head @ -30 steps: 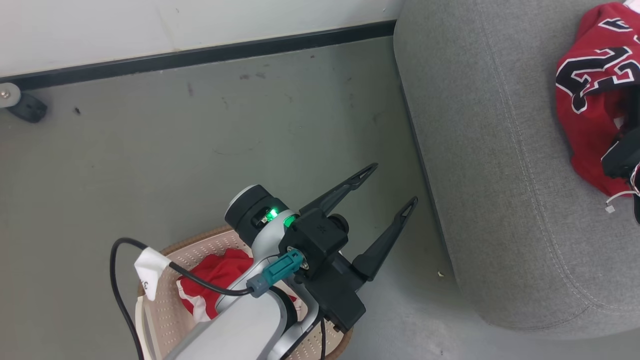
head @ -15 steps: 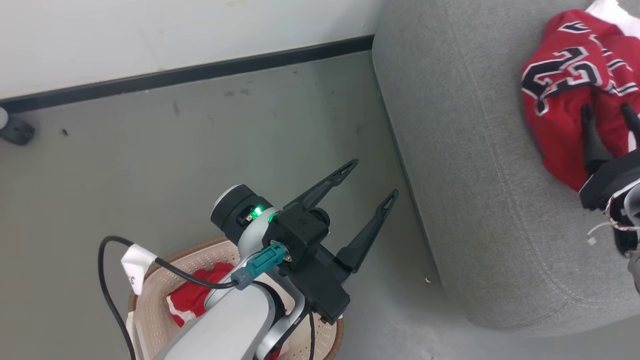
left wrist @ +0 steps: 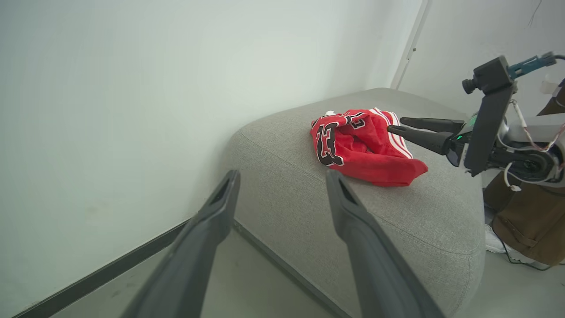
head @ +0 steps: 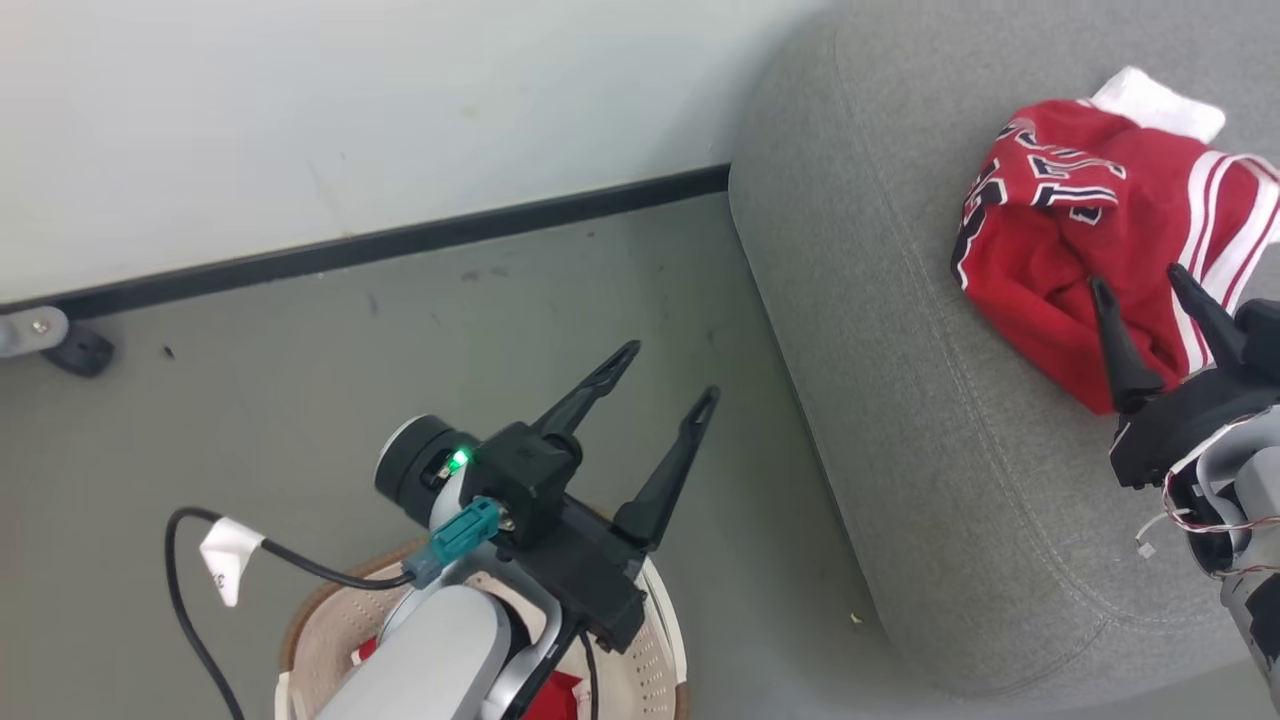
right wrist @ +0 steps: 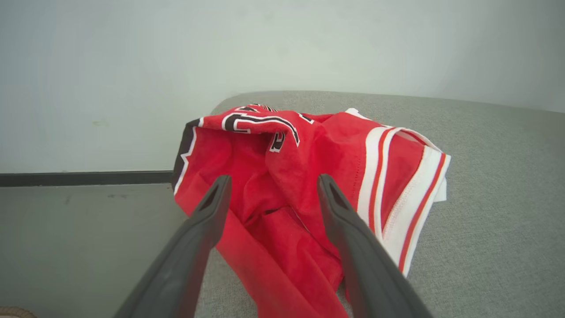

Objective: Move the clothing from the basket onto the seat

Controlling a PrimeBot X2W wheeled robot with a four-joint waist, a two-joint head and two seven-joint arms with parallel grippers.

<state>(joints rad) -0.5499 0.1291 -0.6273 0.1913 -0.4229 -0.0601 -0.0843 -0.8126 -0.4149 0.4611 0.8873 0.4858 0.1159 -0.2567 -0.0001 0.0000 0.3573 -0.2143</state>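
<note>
My right claw [head: 1140, 282] is spread wide with nothing pinched. A second ago it sat mostly off the edge of the head view. Now both fingers show, tips over the near edge of the numbered red jersey [head: 1040, 250]. Whether they brush the cloth I can't tell. The jersey lies crumpled from the claw's 11 o'clock round to 12, resting on the grey seat [head: 900, 420], at about 2 o'clock in the head view. The whole head picture has slid in that time, so I take it the camera turned, not that the seat moved. I'd judge that piece delivered and let go.

My left claw [head: 668, 372] is likewise spread and empty, hanging above the floor [head: 300, 400] with its fingers pointing to 1 o'clock. Under its wrist, at 6 o'clock, sits the basket [head: 655, 650], with more red clothing [head: 555, 695] inside. So the job looks part done, and I'd send the next reach back down there.
</note>
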